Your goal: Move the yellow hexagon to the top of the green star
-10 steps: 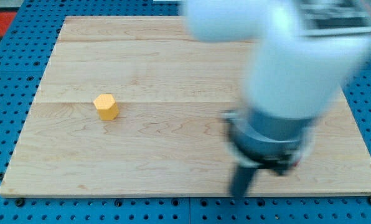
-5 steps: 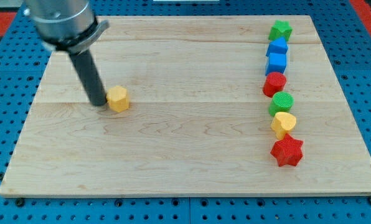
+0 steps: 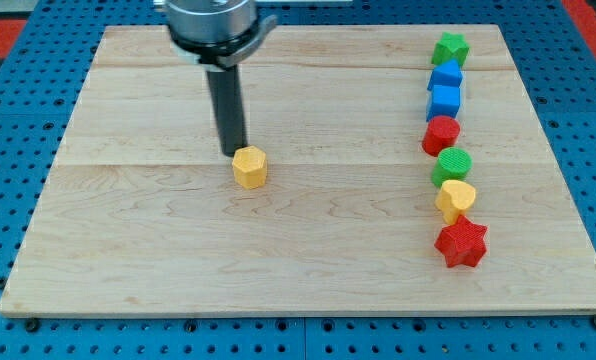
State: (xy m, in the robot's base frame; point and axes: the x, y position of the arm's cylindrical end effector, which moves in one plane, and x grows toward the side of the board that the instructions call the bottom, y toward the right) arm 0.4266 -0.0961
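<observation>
While the rod stands upright over the wooden board [image 3: 128, 250], my tip [image 3: 234, 153] sits just at the upper-left edge of the yellow hexagon [image 3: 249, 167], touching or nearly so; can't tell which. It's a bare rod end, nothing clamped, no jaws to open or close. The hexagon lies immediately below-right of the tip, left of board centre. The other blocks are all well apart from the tip, in a column far toward the view's right: green star [image 3: 450, 48] up and right of the tip near the board's top edge, then going down a blue block [image 3: 445, 76], a blue cube [image 3: 444, 101], a red cylinder [image 3: 441, 134], a green cylinder [image 3: 454, 165], a yellow heart [image 3: 456, 200] and a red star [image 3: 462, 243] lowest. Blue pegboard [image 3: 8, 200] surrounds the board.
</observation>
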